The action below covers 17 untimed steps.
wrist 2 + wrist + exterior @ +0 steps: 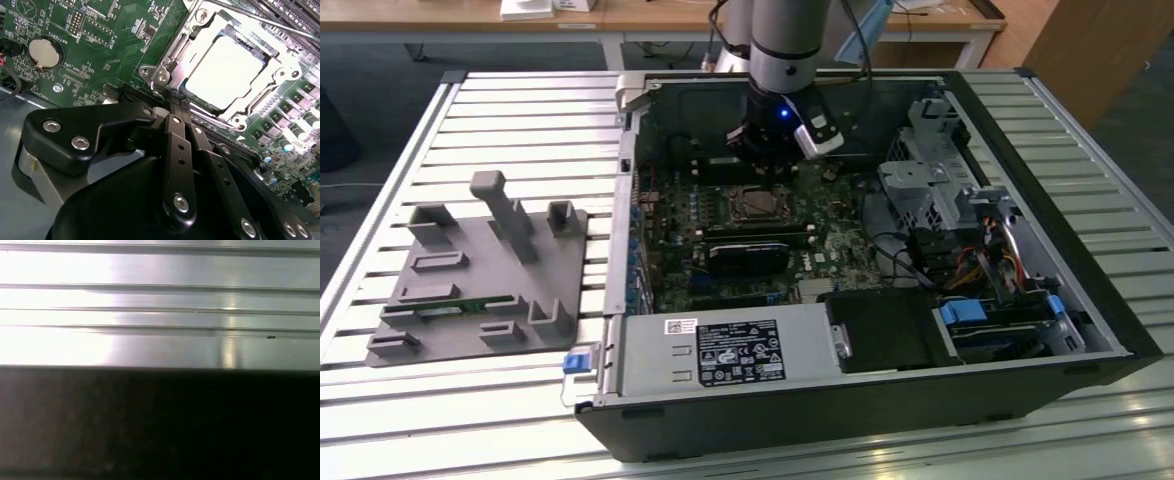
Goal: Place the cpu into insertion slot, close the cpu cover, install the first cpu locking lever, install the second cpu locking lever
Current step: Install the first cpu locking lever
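Note:
In the exterior view my gripper (767, 152) hangs inside the open computer case, just behind the cpu (754, 204) on the green motherboard. The second wrist view shows the cpu (225, 70) as a bright square top lying in the insertion slot (159, 76). The silver cpu cover (196, 36) lies flat as a frame around it. A thin metal locking lever (260, 20) runs along the socket's far side. My gripper (172, 102) is shut, its two black fingers pressed together with nothing between them, their tips close to a corner of the socket.
A grey fixture block (480, 270) stands on the slatted table at the exterior view's left. Inside the case are a long black card (750, 250), a power supply (720, 350) and drive bays (987, 320). A coin battery (44, 52) and memory slots (295, 10) flank the socket.

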Tool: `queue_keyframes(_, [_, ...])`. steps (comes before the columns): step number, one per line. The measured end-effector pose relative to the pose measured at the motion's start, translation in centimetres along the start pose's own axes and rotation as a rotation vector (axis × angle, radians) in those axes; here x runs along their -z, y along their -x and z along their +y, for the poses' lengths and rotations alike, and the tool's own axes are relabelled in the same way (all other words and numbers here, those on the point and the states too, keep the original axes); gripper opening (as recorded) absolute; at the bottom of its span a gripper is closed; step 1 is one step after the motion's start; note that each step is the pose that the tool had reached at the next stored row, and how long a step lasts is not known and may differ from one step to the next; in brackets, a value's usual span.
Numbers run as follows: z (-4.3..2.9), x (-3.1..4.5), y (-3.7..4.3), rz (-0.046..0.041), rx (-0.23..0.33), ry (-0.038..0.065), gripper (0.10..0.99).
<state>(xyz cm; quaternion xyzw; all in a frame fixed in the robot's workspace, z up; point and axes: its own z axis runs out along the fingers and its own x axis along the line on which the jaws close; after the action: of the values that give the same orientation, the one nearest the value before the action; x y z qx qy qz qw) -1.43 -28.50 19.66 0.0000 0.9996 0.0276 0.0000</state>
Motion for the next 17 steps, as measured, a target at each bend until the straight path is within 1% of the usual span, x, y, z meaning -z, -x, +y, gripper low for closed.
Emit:
queue_keyframes(1, [0.03,0.18,0.01,-0.0004,0.0,0.001,0.106])
queue_keyframes(5, [0.07,1.62,-0.01,0.0006,0.0,-0.001,0.106])
queue_keyframes(6, [0.09,1.85,-0.01,0.0005,0.0,-0.001,0.106])
queue_keyframes(17, [-0.22,1.92,0.0,0.0005,0.0,-0.001,0.106])
